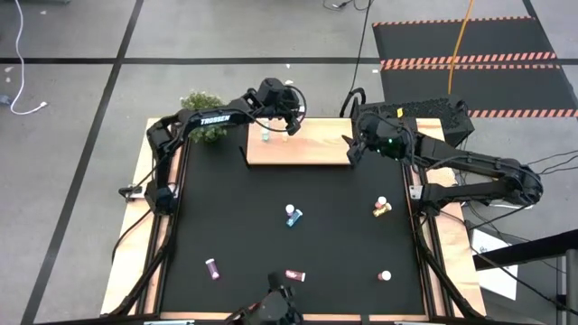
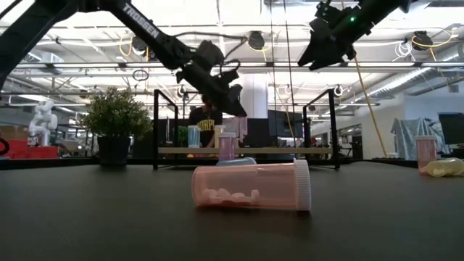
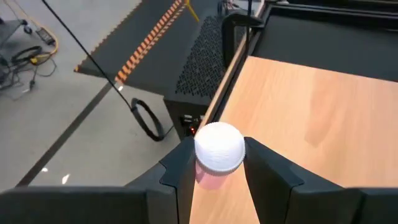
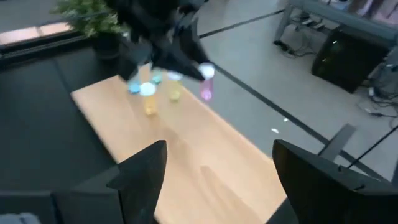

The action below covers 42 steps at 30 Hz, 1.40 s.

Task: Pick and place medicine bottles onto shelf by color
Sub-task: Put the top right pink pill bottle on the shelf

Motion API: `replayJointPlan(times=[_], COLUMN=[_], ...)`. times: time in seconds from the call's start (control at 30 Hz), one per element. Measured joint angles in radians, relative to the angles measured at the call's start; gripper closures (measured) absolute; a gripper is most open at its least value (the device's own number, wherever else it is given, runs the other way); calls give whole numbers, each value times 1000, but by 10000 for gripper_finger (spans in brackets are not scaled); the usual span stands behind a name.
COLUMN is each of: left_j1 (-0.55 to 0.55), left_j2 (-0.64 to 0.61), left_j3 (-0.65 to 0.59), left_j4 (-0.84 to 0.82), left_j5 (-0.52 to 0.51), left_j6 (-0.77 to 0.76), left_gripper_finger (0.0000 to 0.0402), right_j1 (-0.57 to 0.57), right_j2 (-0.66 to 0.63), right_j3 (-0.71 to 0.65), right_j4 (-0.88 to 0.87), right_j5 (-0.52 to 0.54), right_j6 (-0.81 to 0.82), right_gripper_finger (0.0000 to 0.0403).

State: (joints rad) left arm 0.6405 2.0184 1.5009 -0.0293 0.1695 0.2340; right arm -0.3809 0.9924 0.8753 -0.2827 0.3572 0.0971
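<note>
A: The left gripper [image 3: 214, 180] hangs over the light wooden shelf board [image 1: 312, 147] at upper centre of the high view, its jaws partly closed on a small pink bottle with a white cap [image 3: 219, 149].

B: The risk?

A: It looks pinched near the cap; let go tilted, it may topple, roll off the far edge, or knock the blue and yellow bottles [image 4: 149, 96] just beside it.

B: The right gripper [image 4: 217, 171]?

A: Empty, jaws wide, above the shelf's right end; the arms could crowd each other. More bottles lie scattered on the black surface [image 1: 235, 217].
</note>
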Motion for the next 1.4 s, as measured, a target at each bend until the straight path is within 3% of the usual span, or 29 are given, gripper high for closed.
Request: replayJointPlan(times=[0.57,1.27,1.4], left_j1=[2,-2,-2], left_j2=[38,39,39], left_j3=[-2,-2,-2], left_j4=[-74,-80,-75], left_j5=[21,13,13], left_j6=[-43,-90,-94], left_gripper_finger=[277,277,256], right_j1=[-99,-100,-100], right_j2=[1,1,1], right_j3=[0,0,0], right_j4=[14,17,16], right_j5=[-75,-101,-101], right_j6=[-26,-15,-12], right_gripper_finger=[117,117,117])
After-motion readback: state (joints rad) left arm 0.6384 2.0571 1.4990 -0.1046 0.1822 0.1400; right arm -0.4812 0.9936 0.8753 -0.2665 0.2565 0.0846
